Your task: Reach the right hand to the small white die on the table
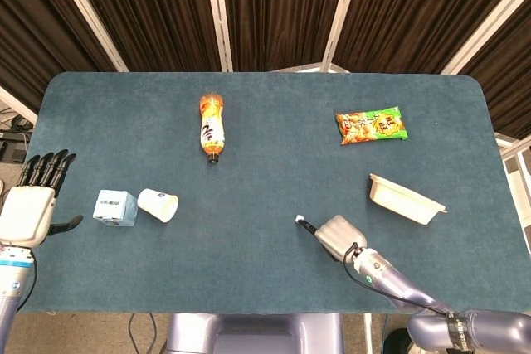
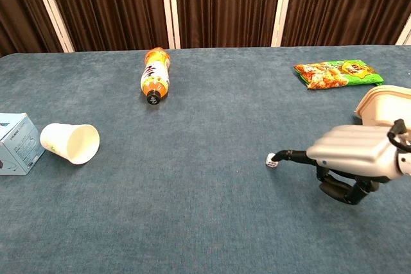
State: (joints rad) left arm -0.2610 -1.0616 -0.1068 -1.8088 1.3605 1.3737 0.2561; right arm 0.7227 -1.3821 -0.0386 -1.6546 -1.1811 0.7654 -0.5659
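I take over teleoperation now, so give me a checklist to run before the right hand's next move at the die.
1. Die visible on the table: ok.
2. Right hand beside the die, one fingertip at it: ok.
3. Fingertip actually touching: cannot tell.
4. Die gripped: not ok, other fingers curl under the palm.
5. Container clear of the hand: ok in the head view.
6. Left hand away, holding nothing: ok.

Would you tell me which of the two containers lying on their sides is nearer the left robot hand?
The white paper cup, beside the blue-and-white box; the orange plastic bottle lies farther up the table.
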